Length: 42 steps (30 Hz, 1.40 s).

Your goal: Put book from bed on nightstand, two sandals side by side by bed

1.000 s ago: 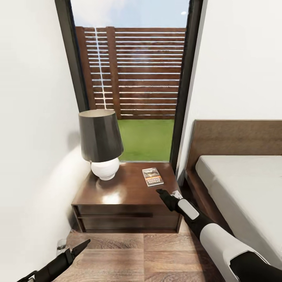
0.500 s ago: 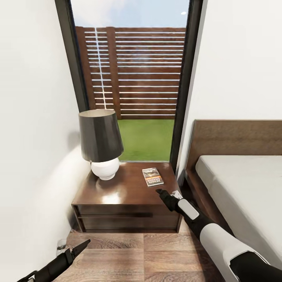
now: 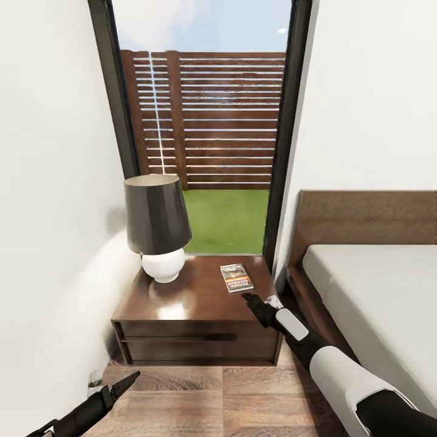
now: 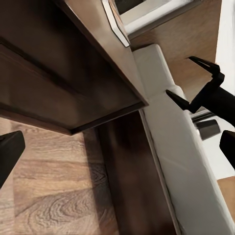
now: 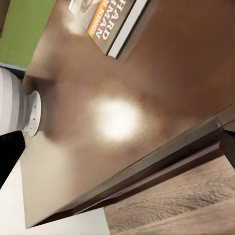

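The book (image 3: 236, 277), with its orange band, lies flat on the right part of the dark-brown nightstand (image 3: 182, 309). It appears close up in the right wrist view (image 5: 110, 22). My right gripper (image 3: 254, 300) hovers open just in front of the book, over the nightstand's front right corner. The left wrist view also catches this gripper (image 4: 179, 75), fingers spread and nothing between them. My left gripper (image 3: 124, 382) hangs open low over the floor, left of the nightstand's front. The bed (image 3: 376, 291) with its light-grey mattress stands at the right. The two sandals are out of view.
A lamp (image 3: 156, 224) with a dark shade and white base stands on the nightstand's left part. White wall runs close along the left. A tall black-framed window (image 3: 206, 133) is behind. Wood-plank floor (image 3: 243, 400) lies in front. A small clear part of my left gripper shows by the wall.
The whole head view has shifted slightly, so the camera moved. The book and the lamp keep their places; both arms moved with the camera.
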Motion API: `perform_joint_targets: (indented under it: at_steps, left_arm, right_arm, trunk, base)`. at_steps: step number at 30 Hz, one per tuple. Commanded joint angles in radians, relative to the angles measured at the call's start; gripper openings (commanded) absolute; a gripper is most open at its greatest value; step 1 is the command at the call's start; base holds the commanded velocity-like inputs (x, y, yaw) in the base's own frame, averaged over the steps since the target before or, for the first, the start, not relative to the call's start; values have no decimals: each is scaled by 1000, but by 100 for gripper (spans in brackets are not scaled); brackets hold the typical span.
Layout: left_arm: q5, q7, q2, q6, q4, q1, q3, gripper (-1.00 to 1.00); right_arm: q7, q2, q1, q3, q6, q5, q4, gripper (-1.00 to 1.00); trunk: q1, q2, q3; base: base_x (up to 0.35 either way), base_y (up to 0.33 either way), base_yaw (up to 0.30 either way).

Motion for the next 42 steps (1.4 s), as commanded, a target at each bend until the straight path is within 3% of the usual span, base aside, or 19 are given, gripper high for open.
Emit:
perform_joint_targets:
  at_steps: [1,8,42]
  left_arm:
    - [-6,-4,0,9,0,0,7,100]
    - [-7,-3,0,14,0,-1,6,100]
    - [-9,-2,0,14,0,-1,6,100]
  right_arm:
    - [-8,-1,0,5,0,-8,-2,100]
    - [-8,-1,-1,5,0,-8,-2,100]
    - [-8,-1,-1,1,4,-8,-2,100]
  trunk:
    - [-1,0,3]
    - [-4,2,30]
    - [-134,240,137]
  base:
    - [0,0,0]
    - [0,0,0]
    - [0,0,0]
